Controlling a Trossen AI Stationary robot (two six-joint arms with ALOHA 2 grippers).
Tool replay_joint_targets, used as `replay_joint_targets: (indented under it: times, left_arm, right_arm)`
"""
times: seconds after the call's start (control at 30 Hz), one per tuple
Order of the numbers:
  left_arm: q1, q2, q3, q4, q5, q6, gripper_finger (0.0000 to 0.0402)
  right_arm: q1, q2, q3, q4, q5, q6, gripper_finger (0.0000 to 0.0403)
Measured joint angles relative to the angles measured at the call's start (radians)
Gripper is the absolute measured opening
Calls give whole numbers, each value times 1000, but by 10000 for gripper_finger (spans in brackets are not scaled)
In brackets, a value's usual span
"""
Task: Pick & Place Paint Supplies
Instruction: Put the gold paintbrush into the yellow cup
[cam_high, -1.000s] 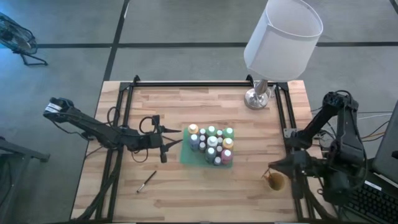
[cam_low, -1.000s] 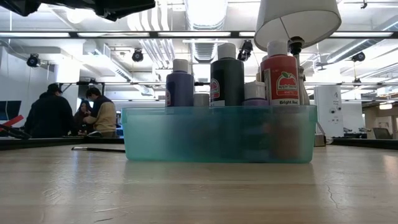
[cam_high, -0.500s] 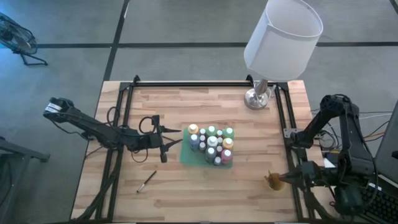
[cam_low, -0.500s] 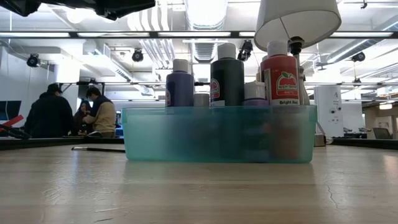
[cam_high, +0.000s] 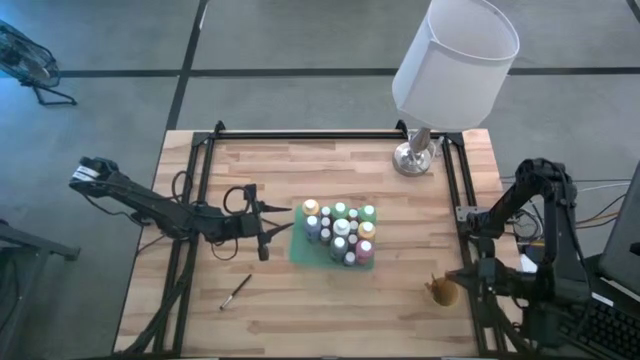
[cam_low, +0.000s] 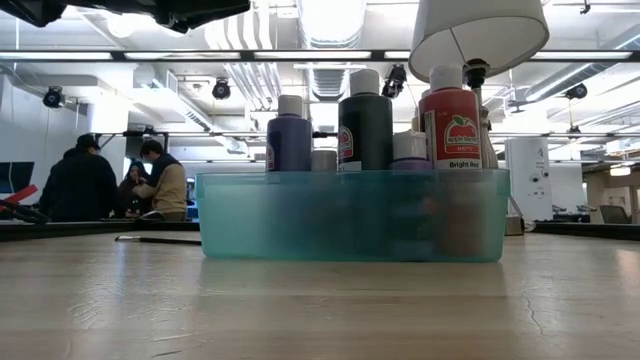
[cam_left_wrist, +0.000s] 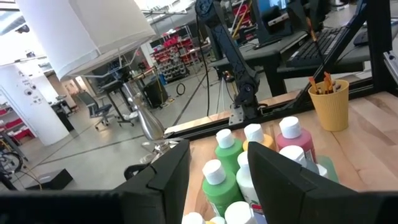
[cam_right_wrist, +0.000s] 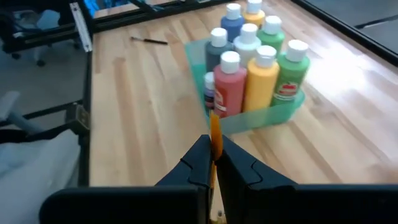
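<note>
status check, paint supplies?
Left gripper open, beside the bottles in the green tray. Right gripper shut on an orange-handled brush. One brush loose on table. Nothing blocking.

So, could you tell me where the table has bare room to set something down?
Bare wood lies between the lamp base and the green tray, and along the near edge between the loose brush and the tan cup. The tray itself is crowded with paint bottles.

We see two dark fingers (cam_left_wrist: 168, 177) of the left gripper (cam_left_wrist: 217, 180) standing apart above green, white and pink pale-capped paint bottles (cam_left_wrist: 227, 149). A tan cup (cam_left_wrist: 329, 106) holding orange-handled brushes (cam_left_wrist: 313, 82) stands near them on the pale wooden table (cam_left_wrist: 373, 124), across from a white lampshade (cam_left_wrist: 87, 31).
</note>
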Motion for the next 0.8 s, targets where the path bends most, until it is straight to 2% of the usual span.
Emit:
replay_joint_targets:
  times: [0.37, 0.8]
  left_arm:
    - [0, 0, -2, 3, 0, 0, 167]
    - [6, 0, 0, 20, 0, 2, 167]
  right_arm:
    - [55, -6, -148, 3, -1, 175, 11]
    - [86, -6, -302, 185, -8, 178, 11]
